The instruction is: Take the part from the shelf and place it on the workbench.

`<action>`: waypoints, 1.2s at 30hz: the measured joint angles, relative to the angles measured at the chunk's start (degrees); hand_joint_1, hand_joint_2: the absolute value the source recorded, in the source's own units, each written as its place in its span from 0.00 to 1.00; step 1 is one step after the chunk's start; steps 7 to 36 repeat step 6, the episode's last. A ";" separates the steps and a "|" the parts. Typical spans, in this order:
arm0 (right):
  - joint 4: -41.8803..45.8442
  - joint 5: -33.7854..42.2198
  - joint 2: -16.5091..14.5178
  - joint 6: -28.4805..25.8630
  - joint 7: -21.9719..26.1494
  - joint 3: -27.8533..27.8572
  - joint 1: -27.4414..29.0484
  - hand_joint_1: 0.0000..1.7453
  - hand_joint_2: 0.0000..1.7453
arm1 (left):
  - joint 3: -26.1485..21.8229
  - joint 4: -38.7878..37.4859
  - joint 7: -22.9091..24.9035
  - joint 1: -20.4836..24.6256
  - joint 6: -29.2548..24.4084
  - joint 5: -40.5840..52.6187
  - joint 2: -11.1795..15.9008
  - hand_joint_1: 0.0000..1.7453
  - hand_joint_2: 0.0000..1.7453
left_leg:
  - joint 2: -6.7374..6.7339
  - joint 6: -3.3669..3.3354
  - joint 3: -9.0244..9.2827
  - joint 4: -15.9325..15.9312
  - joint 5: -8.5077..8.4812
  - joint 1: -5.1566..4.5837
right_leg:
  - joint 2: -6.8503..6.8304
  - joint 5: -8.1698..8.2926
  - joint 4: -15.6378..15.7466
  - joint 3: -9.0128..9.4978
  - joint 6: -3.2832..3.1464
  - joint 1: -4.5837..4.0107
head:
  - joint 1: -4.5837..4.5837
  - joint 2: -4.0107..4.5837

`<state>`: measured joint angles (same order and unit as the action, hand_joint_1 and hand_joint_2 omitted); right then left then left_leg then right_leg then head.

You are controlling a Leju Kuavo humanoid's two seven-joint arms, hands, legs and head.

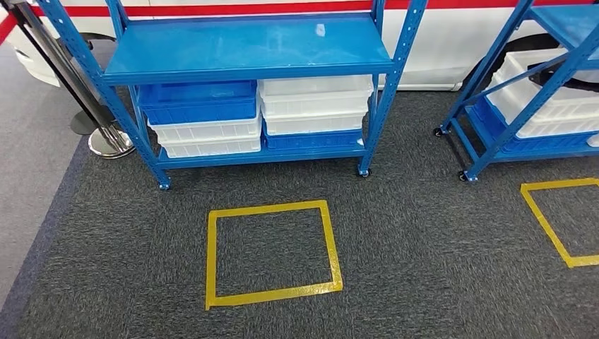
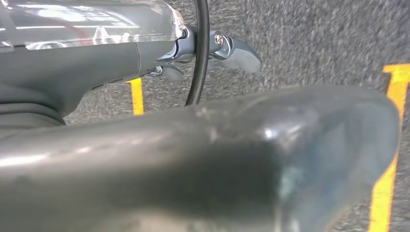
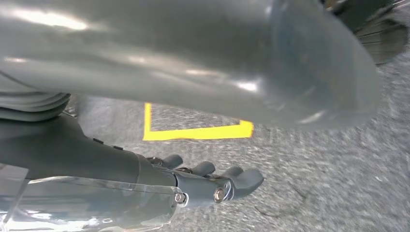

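Note:
A blue metal shelf (image 1: 247, 49) stands ahead on the dark carpet. On its lower level sit stacked bins: a blue bin (image 1: 198, 101) over white ones on the left, white bins (image 1: 314, 95) over a blue one on the right. What lies inside them is hidden from here. My left hand (image 2: 203, 154) hangs above the carpet, its thick thumb close to the camera, its fingers (image 2: 237, 52) apart, holding nothing. My right hand (image 3: 208, 63) also hangs over the carpet with its fingers (image 3: 241, 180) spread and nothing in them.
A yellow taped square (image 1: 272, 254) marks the floor in front of the shelf. A second blue shelf (image 1: 537, 106) with white bins stands at the right, with another taped square (image 1: 558, 226) before it. A chrome post base (image 1: 109, 141) stands at the left.

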<state>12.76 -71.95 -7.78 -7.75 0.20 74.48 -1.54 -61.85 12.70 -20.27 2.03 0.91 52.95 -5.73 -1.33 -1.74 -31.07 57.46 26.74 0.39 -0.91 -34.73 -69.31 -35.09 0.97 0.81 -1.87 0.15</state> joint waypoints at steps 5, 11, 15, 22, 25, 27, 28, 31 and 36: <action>0.00 0.00 -0.62 -0.29 -0.02 0.56 0.53 0.00 0.00 | -0.77 0.00 -0.08 -0.12 0.03 0.37 -0.01 0.00 0.00 | 1.67 0.21 1.88 0.02 1.56 -0.07 | 0.64 5.86 1.32 -1.74 -0.20 0.09 | 0.00 0.00; 0.00 0.00 -0.63 -0.32 -0.02 0.60 0.57 0.00 0.00 | -0.82 0.00 -0.08 -0.17 0.03 0.38 -0.01 0.00 0.00 | 1.77 0.31 2.19 0.01 1.78 -0.07 | 0.65 7.33 3.43 -0.92 -0.30 0.10 | 0.00 0.00; 0.00 0.00 -0.63 -0.32 -0.02 0.60 0.57 0.00 0.00 | -0.82 0.00 -0.08 -0.17 0.03 0.38 -0.01 0.00 0.00 | 1.77 0.31 2.19 0.01 1.78 -0.07 | 0.65 7.33 3.43 -0.92 -0.30 0.10 | 0.00 0.00; 0.00 0.00 -0.63 -0.32 -0.02 0.60 0.57 0.00 0.00 | -0.82 0.00 -0.08 -0.17 0.03 0.38 -0.01 0.00 0.00 | 1.77 0.31 2.19 0.01 1.78 -0.07 | 0.65 7.33 3.43 -0.92 -0.30 0.10 | 0.00 0.00; 0.00 0.00 -0.63 -0.32 -0.02 0.60 0.57 0.00 0.00 | -0.82 0.00 -0.08 -0.17 0.03 0.38 -0.01 0.00 0.00 | 1.77 0.31 2.19 0.01 1.78 -0.07 | 0.65 7.33 3.43 -0.92 -0.30 0.10 | 0.00 0.00; 0.00 0.00 -0.63 -0.32 -0.02 0.60 0.57 0.00 0.00 | -0.82 0.00 -0.08 -0.17 0.03 0.38 -0.01 0.00 0.00 | 1.77 0.31 2.19 0.01 1.78 -0.07 | 0.65 7.33 3.43 -0.92 -0.30 0.10 | 0.00 0.00; 0.00 0.00 -0.63 -0.32 -0.02 0.60 0.57 0.00 0.00 | -0.82 0.00 -0.08 -0.17 0.03 0.38 -0.01 0.00 0.00 | 1.77 0.31 2.19 0.01 1.78 -0.07 | 0.65 7.33 3.43 -0.92 -0.30 0.10 | 0.00 0.00; 0.00 0.00 -0.63 -0.32 -0.02 0.60 0.57 0.00 0.00 | -0.82 0.00 -0.08 -0.17 0.03 0.38 -0.01 0.00 0.00 | 1.77 0.31 2.19 0.01 1.78 -0.07 | 0.65 7.33 3.43 -0.92 -0.30 0.10 | 0.00 0.00; 0.00 0.00 -0.63 -0.32 -0.02 0.60 0.57 0.00 0.00 | -0.82 0.00 -0.08 -0.17 0.03 0.38 -0.01 0.00 0.00 | 1.77 0.31 2.19 0.01 1.78 -0.07 | 0.65 7.33 3.43 -0.92 -0.30 0.10 | 0.00 0.00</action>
